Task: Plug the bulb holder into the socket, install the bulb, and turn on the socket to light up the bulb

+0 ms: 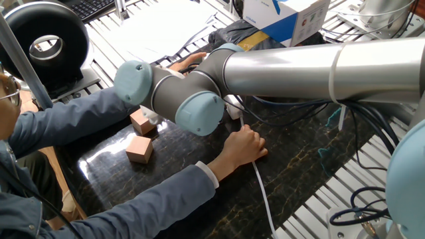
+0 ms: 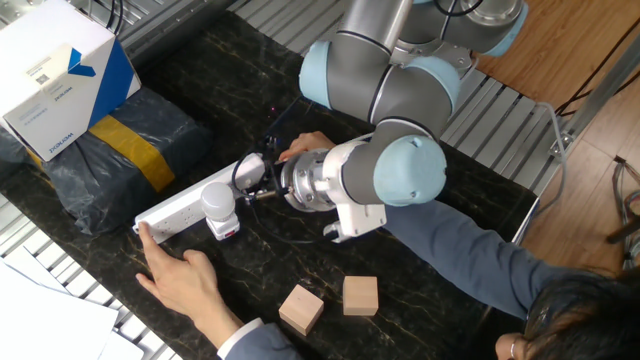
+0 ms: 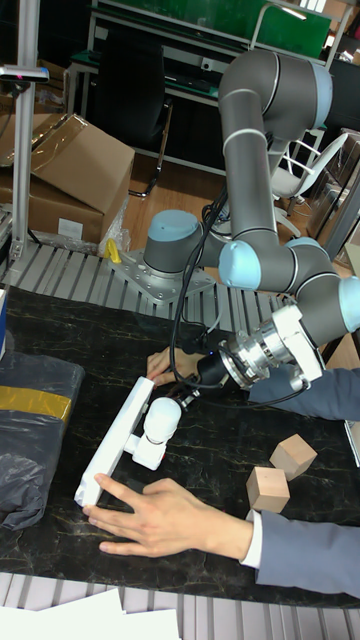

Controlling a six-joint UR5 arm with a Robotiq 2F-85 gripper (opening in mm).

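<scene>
- Black marbled tabletop (image 2: 420,300) carries everything, and most of the task looks set up on it, though nothing is lit.
- Grey and pale-blue, the robot arm (image 2: 400,80) bends low over the middle of the work area, its wrist pointing along the tabletop toward the power strip.
- Two human hands share the scene: one hand (image 2: 185,285) lies flat at the near end of the strip as if steadying it, the other hand (image 2: 305,145) reaches in behind the robot's wrist.
- White and long, the socket (image 3: 115,440) lies diagonally beside a dark wrapped box (image 2: 110,160) with yellow tape.
- Two wooden blocks (image 2: 345,300) sit well apart from the strip and appear to play no part.
- The bulb holder (image 3: 148,452) is already seated against the side of the socket, so plugging in looks done.
- The bulb (image 3: 163,418) stands in the holder, so installing it seems done or nearly so; whether it is screwed fully home I cannot tell.
- The gripper (image 2: 262,178) sits just beside the socket's far portion, close to the bulb, and the jaws are too dark and hidden to say whether they are apart or together.
- The bulb shows no glow in any view, so my judgement is that the last step remains: pressing the socket's switch. The switch itself is not clearly visible.
</scene>
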